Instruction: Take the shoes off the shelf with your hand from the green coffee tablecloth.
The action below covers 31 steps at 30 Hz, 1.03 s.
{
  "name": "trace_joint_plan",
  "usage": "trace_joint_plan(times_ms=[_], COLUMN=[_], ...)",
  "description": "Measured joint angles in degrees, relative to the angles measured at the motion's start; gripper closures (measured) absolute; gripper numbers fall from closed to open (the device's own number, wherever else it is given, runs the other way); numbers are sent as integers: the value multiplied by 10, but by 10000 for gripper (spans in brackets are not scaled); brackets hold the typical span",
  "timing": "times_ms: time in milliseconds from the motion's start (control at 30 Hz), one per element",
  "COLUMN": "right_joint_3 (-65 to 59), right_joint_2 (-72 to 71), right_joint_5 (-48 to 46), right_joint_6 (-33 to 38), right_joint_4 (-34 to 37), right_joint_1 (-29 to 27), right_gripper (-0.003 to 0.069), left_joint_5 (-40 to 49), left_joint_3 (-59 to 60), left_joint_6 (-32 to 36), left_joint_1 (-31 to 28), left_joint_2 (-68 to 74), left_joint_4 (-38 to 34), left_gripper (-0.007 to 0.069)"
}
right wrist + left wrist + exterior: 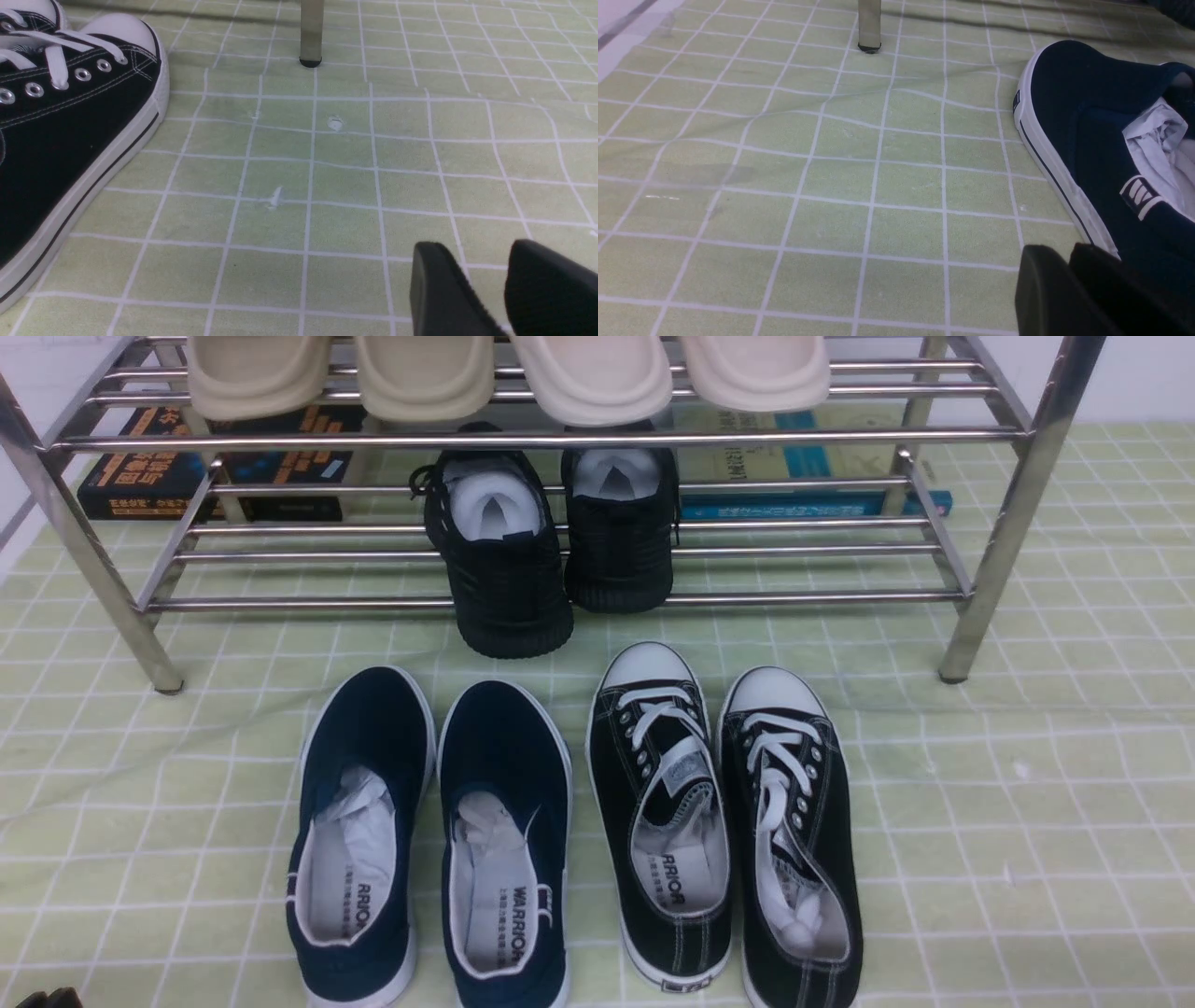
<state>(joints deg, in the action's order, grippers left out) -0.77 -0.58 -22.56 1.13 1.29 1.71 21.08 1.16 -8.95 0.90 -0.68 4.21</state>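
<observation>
The navy shoes (429,840) sit side by side on the green tablecloth (1027,821), toes toward the shelf (1018,504), openings up for easy grasping. The left gripper (1069,289) and right gripper (490,289) sit low near the surface; the right is partly open, while whether the left is parted or closed cannot be told.

Two navy slip-on shoes (429,840), two black lace-up sneakers (724,821), two black knit sneakers (555,546), four beige slippers (509,373), one chrome rack (560,439), three books (224,467), one green checked cloth (1027,803)

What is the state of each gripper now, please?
Left gripper: empty, beside the navy shoes; open or shut cannot be told.
Right gripper: slightly open, holding nothing.
</observation>
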Motion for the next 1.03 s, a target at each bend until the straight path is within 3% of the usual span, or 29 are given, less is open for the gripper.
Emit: trace_joint_plan(times_ms=[1033], right_joint_3=[0], right_joint_2=[0], right_joint_5=[0], right_joint_6=[0], right_joint_4=[0], right_joint_1=[0], right_gripper=[421], left_joint_5=[0], left_joint_3=[0], left_joint_6=[0], left_joint_1=[0], left_joint_2=[0], left_joint_4=[1], left_gripper=[498])
